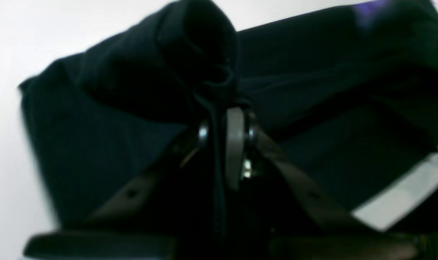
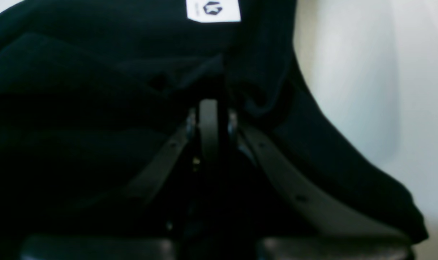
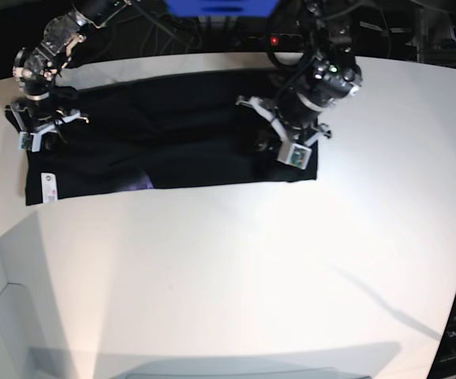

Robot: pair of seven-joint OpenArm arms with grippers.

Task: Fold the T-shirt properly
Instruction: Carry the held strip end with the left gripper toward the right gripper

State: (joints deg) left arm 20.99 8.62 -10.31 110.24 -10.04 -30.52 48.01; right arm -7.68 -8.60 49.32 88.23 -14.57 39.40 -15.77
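The near half of the white table (image 3: pixel 236 276) is bare in the base view. Beyond it the T-shirt (image 3: pixel 181 142) lies across the far part as a dark, roughly rectangular band, its near edge running straight from left to right, with a small white label (image 3: pixel 47 184) at the near-left corner and a faint purple patch (image 3: pixel 140 184) on the same edge. The 2 arms work at opposite ends. At the right end, the left gripper (image 1: pixel 222 119) has its jaws drawn together on a bunched ridge of black cloth, which rises in a rounded hump just past the fingertips. At the left end, the right gripper (image 2: pixel 209 119) is likewise closed on a gathered fold, with the white label (image 2: pixel 213 10) lying flat on the cloth just beyond it. The step in hand appears to be a lengthwise fold with the right end carried inward and the left end held in place. To do it well, the right pinch should probably stay still while the left one carries its end across, keeping the span between them smooth so no slack puddles mid-garment, and the carried edge should be laid parallel to the straight near edge before either gripper lets go.
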